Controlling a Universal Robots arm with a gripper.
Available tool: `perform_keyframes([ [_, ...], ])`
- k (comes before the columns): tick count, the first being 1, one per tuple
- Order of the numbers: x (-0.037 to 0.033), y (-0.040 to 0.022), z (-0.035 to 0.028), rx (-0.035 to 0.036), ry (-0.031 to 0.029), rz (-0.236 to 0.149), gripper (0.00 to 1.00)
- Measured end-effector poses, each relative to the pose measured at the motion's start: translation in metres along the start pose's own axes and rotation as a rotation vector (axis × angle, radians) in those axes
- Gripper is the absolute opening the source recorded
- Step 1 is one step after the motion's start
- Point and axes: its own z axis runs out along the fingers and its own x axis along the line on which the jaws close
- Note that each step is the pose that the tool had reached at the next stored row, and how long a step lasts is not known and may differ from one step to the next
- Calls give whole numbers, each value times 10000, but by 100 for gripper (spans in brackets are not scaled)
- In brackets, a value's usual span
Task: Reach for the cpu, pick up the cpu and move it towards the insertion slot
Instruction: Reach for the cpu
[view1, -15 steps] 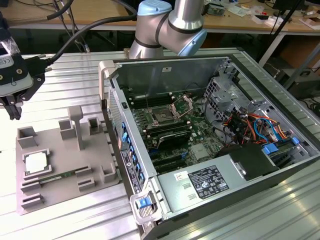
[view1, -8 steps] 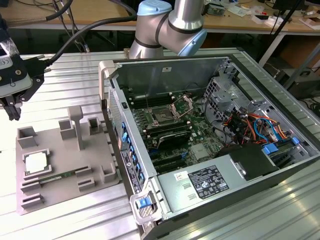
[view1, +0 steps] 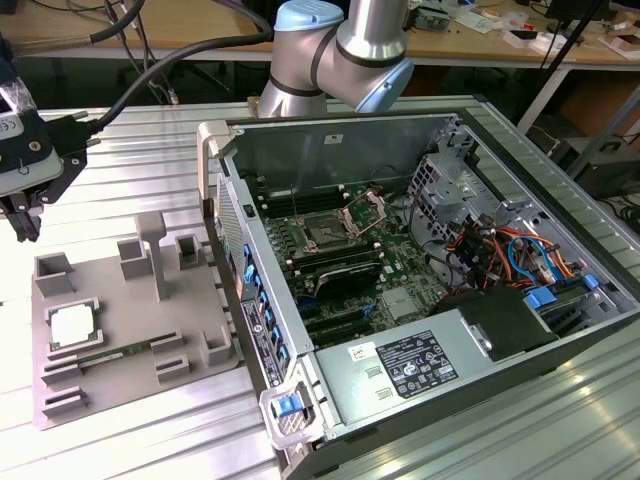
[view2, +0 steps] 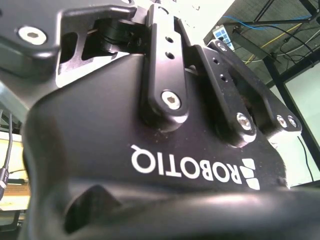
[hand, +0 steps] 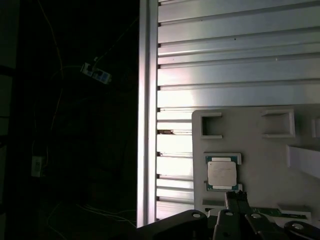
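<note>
Hovering at the far left edge of the exterior view, the black robot gripper (view1: 25, 212) hangs over the ribbed aluminium table (view1: 130, 150), near the far end of the flat grey plastic tray (view1: 130, 320) and touching nothing. It is closed, but it carries no chip. The cpu (view1: 75, 325), a small square chip with a silvery-white metal top, lies flat in a raised-corner pocket at the lower left of the exterior view. That pocket likely keeps it square for a straight-down pick. In the first wrist view the cpu (hand: 221, 173) lies just beside the gripper, so the reach looks partly made. The insertion slot (view1: 325, 232), a dark square socket with a silver metal frame, sits mid-frame in the exterior view, well apart from the tray, on the green board inside the open computer case (view1: 400, 130). Its hinged bracket seems lifted, presumably to receive the chip.
</note>
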Motion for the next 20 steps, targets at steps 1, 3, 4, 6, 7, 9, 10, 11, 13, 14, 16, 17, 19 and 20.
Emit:
perform_keyframes([
  [1,2,0,1,0,0,0,11],
  [3,4,0,4,0,0,0,11],
  [4,5,0,5,0,-1,0,11],
  [6,7,0,7,0,0,0,11],
  [7,9,0,9,0,0,-1,11],
  [9,11,0,11,0,0,0,11],
  [10,12,0,12,0,0,0,11],
  [11,13,0,13,0,0,-1,11],
  [13,16,0,16,0,0,0,11],
  [14,18,0,18,0,0,0,11],
  [16,22,-1,23,1,1,0,11],
  [17,23,-1,26,1,1,0,11],
  [19,26,-1,31,1,1,0,11],
  [20,27,-1,34,0,1,0,11],
])
